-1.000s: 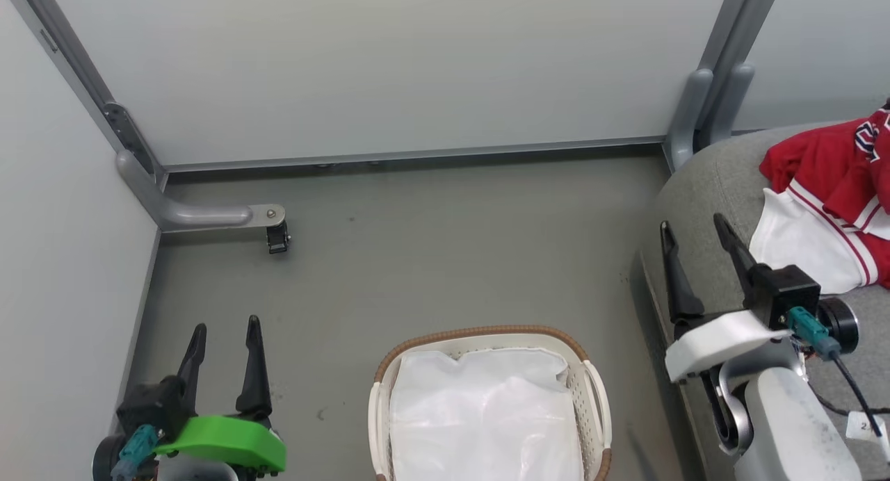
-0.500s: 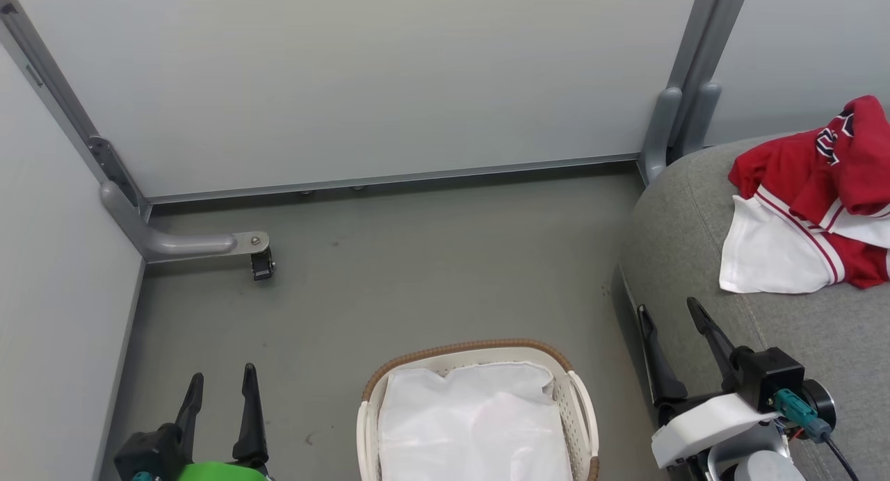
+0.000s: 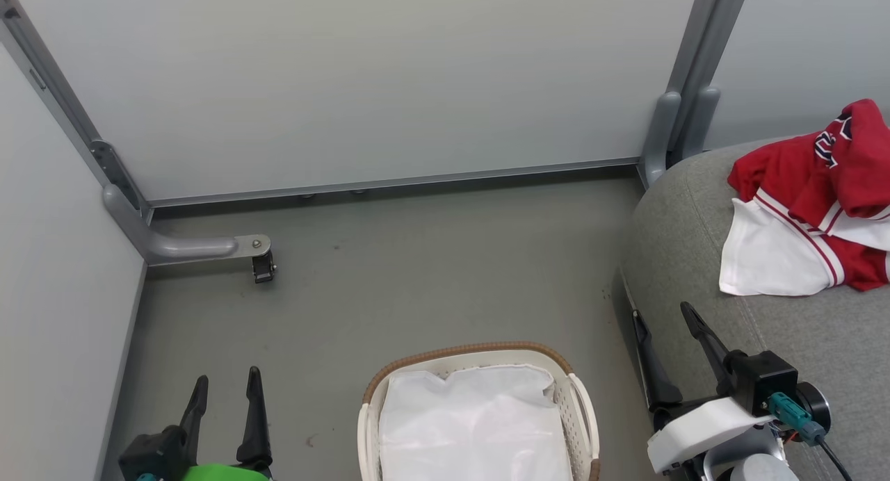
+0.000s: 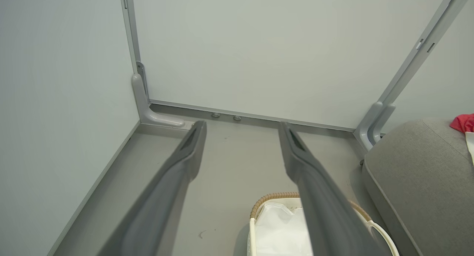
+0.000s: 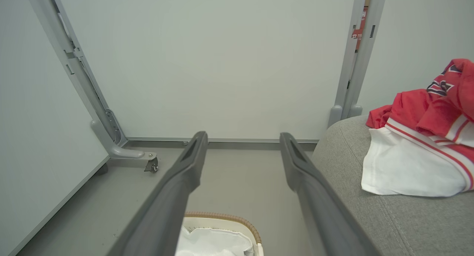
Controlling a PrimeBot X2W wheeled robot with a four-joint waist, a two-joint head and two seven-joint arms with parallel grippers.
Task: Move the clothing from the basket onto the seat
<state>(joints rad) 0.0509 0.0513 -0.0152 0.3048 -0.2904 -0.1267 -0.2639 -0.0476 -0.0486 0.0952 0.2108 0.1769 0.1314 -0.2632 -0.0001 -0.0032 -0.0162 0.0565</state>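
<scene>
The red-and-white clothing (image 3: 813, 203) lies bunched on the grey seat (image 3: 695, 258) at the right, also seen as clothing (image 5: 422, 137) on the seat (image 5: 370, 196). The white basket (image 3: 577, 404) with a brown rim stands on the floor at the bottom centre, holding just its white sheet (image 3: 473, 425). My left gripper (image 3: 226, 384) is open at the lower left, left of the basket, with nothing in it. My right gripper (image 3: 664, 313) is open at the lower right, beside the seat's edge, with nothing between its fingers. The basket (image 4: 274, 196) shows behind my left fingers (image 4: 296, 152).
Pale partition walls close the space at the back and left. A grey metal foot with a small caster (image 3: 263, 265) juts onto the floor at the left. Another upright post (image 3: 678, 119) stands by the seat's back corner. Grey floor (image 3: 417, 272) spreads before the basket.
The camera has shifted between frames, so the whole scene slid down and left. Both grippers sit lower in the view than a second ago. Both stay open.
</scene>
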